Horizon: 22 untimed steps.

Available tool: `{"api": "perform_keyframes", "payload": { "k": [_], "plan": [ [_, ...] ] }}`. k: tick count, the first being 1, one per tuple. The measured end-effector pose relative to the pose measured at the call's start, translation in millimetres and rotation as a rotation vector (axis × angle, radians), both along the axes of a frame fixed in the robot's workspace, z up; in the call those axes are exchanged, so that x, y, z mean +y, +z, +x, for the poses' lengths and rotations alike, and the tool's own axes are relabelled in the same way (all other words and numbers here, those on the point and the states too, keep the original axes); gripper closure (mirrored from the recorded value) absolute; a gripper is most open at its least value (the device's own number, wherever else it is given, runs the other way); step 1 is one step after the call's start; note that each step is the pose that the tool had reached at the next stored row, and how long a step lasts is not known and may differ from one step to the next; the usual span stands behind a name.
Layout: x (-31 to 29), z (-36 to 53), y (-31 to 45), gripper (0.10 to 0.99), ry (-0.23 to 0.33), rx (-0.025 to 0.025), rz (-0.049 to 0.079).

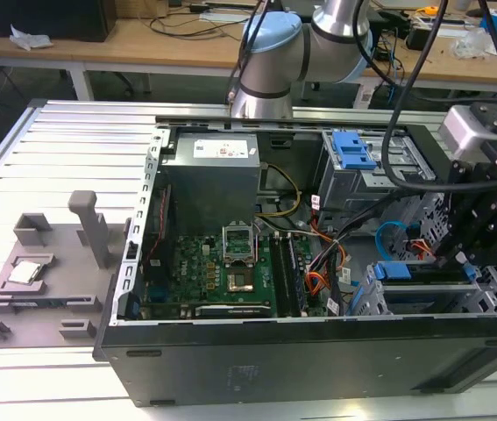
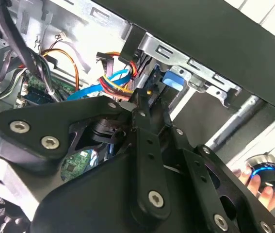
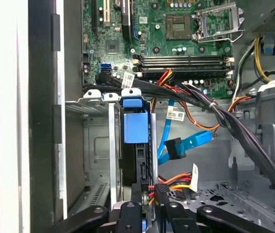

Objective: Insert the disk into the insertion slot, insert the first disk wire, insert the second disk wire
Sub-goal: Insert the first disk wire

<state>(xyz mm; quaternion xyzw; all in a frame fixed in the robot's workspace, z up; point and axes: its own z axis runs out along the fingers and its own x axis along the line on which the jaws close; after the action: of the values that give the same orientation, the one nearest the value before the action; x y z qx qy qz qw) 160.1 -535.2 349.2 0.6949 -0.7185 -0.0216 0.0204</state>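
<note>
The disk sits edge-on inside the insertion slot (image 3: 98,145), and its blue carrier (image 3: 135,127) faces the open case. In the exterior view the blue carrier (image 1: 394,270) lies in the silver cage (image 1: 485,294) at the case's lower right. My gripper (image 3: 147,193) hangs at the disk's rear edge, its fingers (image 2: 142,99) close together on a black connector with red, orange and yellow wires (image 3: 173,182). A blue flat cable (image 3: 188,143) with a black plug hangs loose beside the disk, apart from the gripper.
Thick black wire bundles (image 3: 224,121) cross between the motherboard (image 1: 213,272) and the cage. A second cage with a blue latch (image 1: 353,149) stands at the back. A grey fixture plate (image 1: 46,272) lies outside the case. A hand on a knob (image 2: 263,177) appears beyond the case wall.
</note>
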Motion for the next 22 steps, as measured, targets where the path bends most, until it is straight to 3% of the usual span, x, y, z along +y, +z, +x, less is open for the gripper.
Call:
{"api": "perform_keyframes", "payload": {
  "k": [3,13,15,22],
  "plan": [
    [0.0,0.0,14.2,0.835,0.0,0.0,0.0],
    [0.8,0.0,27.7,0.835,0.0,0.0001,0.0],
    [1.4,0.0,31.0,0.98,0.0,0.0,0.0],
    [1.4,0.0,52.8,0.98,0.0,0.0001,0.0]
  ]
}}
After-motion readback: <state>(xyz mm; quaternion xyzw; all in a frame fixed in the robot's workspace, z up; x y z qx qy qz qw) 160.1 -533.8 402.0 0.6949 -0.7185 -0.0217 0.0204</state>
